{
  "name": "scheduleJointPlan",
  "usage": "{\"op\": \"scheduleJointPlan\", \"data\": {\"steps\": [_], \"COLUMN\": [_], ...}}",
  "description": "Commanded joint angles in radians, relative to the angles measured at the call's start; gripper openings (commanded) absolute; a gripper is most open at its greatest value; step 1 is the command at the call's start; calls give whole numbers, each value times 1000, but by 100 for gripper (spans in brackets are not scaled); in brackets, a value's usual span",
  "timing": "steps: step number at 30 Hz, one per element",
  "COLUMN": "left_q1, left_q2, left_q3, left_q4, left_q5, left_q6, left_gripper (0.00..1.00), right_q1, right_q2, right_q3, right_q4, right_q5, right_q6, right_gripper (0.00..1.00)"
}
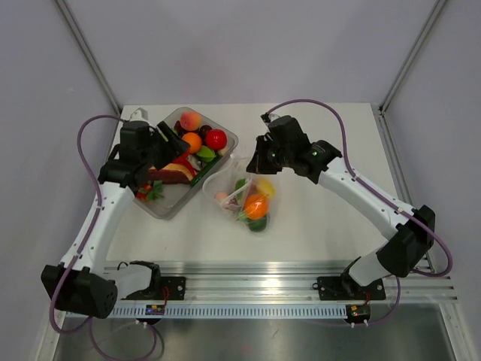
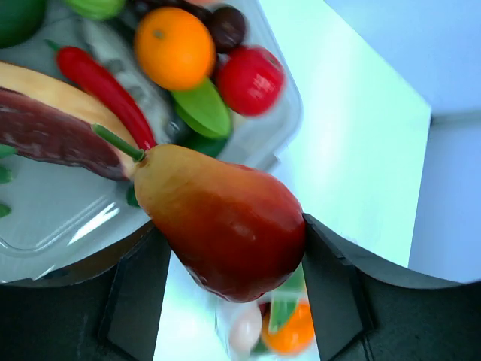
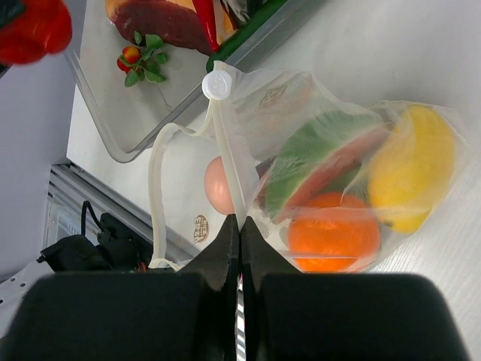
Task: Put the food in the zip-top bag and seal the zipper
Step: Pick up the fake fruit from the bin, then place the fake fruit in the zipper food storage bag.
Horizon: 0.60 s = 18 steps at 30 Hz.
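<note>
Two holdings we list. Left jaws grip a glossy red-yellow toy pear (image 2: 225, 226); right jaws pinch the crinkly transparent zip-top bag (image 3: 301, 98) at its whitish zipper strip (image 3: 227, 158).

Left arm (image 1: 104, 209): I see white links with black joint housings.
Right arm (image 1: 368, 197): same white and black, with a small green light (image 1: 313, 153) near its wrist.
Cables (image 1: 84, 139): purple, one looping along each arm.
Left gripper (image 1: 174, 141): matte black.
Right gripper (image 1: 258, 162): matte black, with flat-faced fingers (image 3: 218, 259).
Bases (image 1: 146, 283): black blocks.
</note>
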Motion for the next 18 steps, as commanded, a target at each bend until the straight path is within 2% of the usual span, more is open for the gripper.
{"op": "scheduleJointPlan", "data": {"steps": [1, 4, 7, 11, 18], "left_q1": [-101, -180, -243, -344, -435], "left_q2": [-111, -206, -233, -202, -90], "left_q3": [-20, -51, -53, -33, -24], "left_q4": [-106, -85, -97, -104, -48], "left_q5": [29, 113, 165, 242, 222], "left_q6": [133, 191, 226, 260, 237], "left_gripper": [48, 48, 48, 47, 47], "right_q1": [9, 11, 11, 11, 11], "right_q2": [-27, -35, -40, -46, -63], "right_q3": [-8, -14, -25, -31, -35], "right_q4": [51, 54, 61, 70, 69], "right_q5": [-13, -13, -14, -28, -19], "right_q6": [10, 12, 18, 24, 24], "right_gripper": [0, 0, 0, 0, 0]}}
